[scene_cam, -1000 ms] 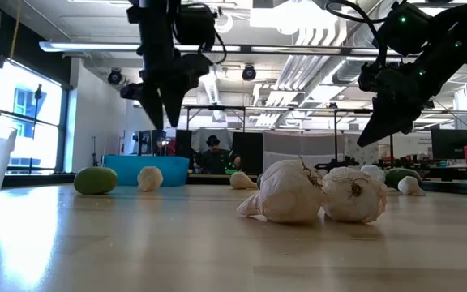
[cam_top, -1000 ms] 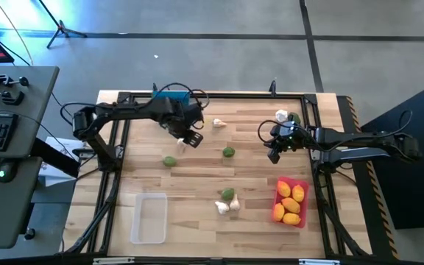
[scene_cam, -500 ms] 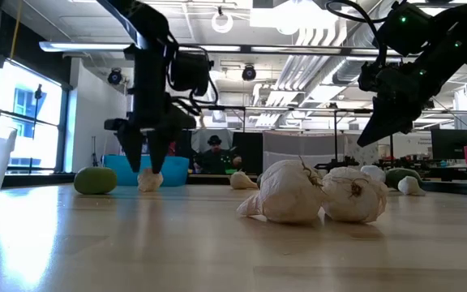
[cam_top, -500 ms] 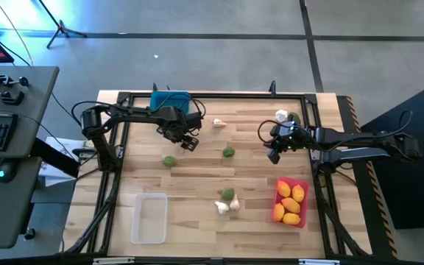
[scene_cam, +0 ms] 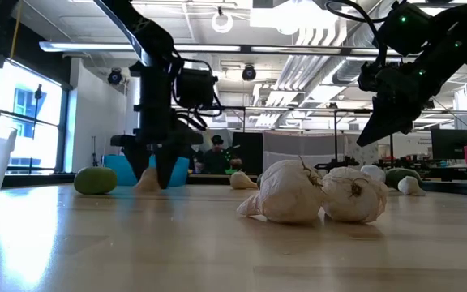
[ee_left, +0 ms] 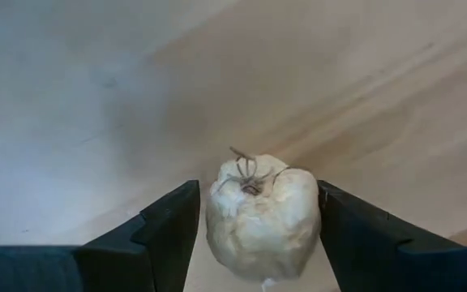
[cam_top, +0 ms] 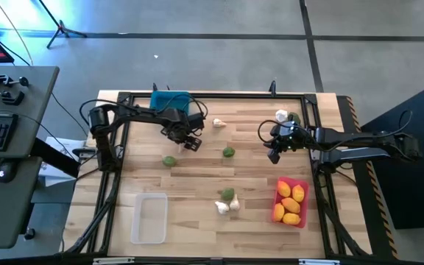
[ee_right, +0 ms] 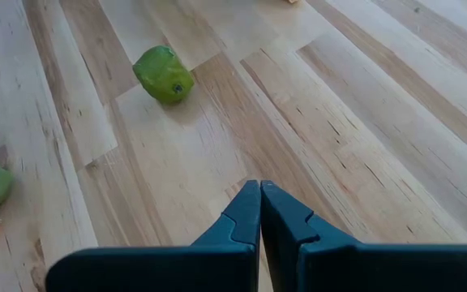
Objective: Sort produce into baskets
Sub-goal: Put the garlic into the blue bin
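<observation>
My left gripper (cam_top: 190, 142) stands low on the far left part of the table, open, pointing down over a whitish garlic bulb (ee_left: 259, 212). The bulb rests on the wood between the fingers (scene_cam: 146, 182). My right gripper (cam_top: 274, 156) hangs shut above the table's right half, holding nothing (ee_right: 259, 195). The blue basket (cam_top: 170, 99) sits at the far edge, and the clear basket (cam_top: 149, 218) stands near left. The red basket (cam_top: 291, 202) at the near right holds several yellow fruits. Loose green fruits (cam_top: 169, 160) (cam_top: 229, 152) lie near the left gripper. My left gripper comes at the garlic bulb from above, one finger (ee_left: 164, 231) on each side of it (ee_left: 355, 235). The bulb sits on the table with its root end (ee_left: 246, 166) facing the wrist camera. I cannot tell whether either finger touches it.
Two garlic bulbs (cam_top: 227, 207) and a green fruit (cam_top: 228, 194) lie at the near middle. Another bulb (cam_top: 218, 124) lies at the far middle, and a bulb (cam_top: 281, 115) with a green fruit (cam_top: 294, 118) at the far right. A black frame (cam_top: 197, 96) rims the table.
My left gripper has come down from well above the table to the garlic bulb near the blue basket, and its fingers have spread apart, so they now stand on both sides of the bulb. The bulb has not moved.
</observation>
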Available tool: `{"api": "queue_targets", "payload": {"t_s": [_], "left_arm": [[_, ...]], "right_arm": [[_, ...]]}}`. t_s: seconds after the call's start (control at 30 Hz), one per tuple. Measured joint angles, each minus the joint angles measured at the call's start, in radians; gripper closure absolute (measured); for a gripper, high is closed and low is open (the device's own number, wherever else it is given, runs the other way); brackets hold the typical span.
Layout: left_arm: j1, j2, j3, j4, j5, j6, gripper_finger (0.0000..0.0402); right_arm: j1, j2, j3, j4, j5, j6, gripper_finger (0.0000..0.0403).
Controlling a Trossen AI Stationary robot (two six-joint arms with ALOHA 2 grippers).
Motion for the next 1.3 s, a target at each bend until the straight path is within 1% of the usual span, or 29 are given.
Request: {"api": "queue_targets", "payload": {"t_s": [0.2, 0.37, 0.47, 0.57, 0.73, 0.93, 1.07, 1.3], "left_arm": [[-0.010, -0.007, 0.000, -0.008, 0.000, 0.037, 0.0218], [0.030, -0.070, 0.000, -0.029, -0.001, 0.095, 0.0260], [0.083, -0.123, 0.000, -0.040, -0.001, 0.120, 0.0273], [0.163, -0.176, 0.002, -0.041, -0.002, 0.131, 0.0275], [0.305, -0.216, 0.054, -0.038, -0.008, 0.139, 0.0276], [0.415, -0.195, 0.119, 0.036, 0.002, 0.165, 0.0277], [0.471, -0.132, 0.128, 0.052, 0.061, 0.166, 0.0277], [0.490, -0.032, 0.177, 0.060, 0.058, 0.190, 0.0278]], "right_arm": [[0.000, 0.000, 0.000, 0.000, 0.000, 0.000, 0.0403], [0.000, 0.000, 0.000, -0.001, 0.001, 0.001, 0.0403], [0.000, 0.000, 0.000, -0.003, 0.003, 0.003, 0.0403], [0.000, 0.000, 0.000, -0.003, 0.005, 0.003, 0.0403], [0.000, 0.000, 0.000, -0.001, 0.005, 0.024, 0.0403], [0.000, 0.000, 0.000, 0.006, 0.008, 0.029, 0.0403], [0.000, 0.000, 0.000, 0.007, 0.008, 0.030, 0.0403], [0.000, 0.000, 0.000, 0.007, 0.009, 0.045, 0.0403]]}}
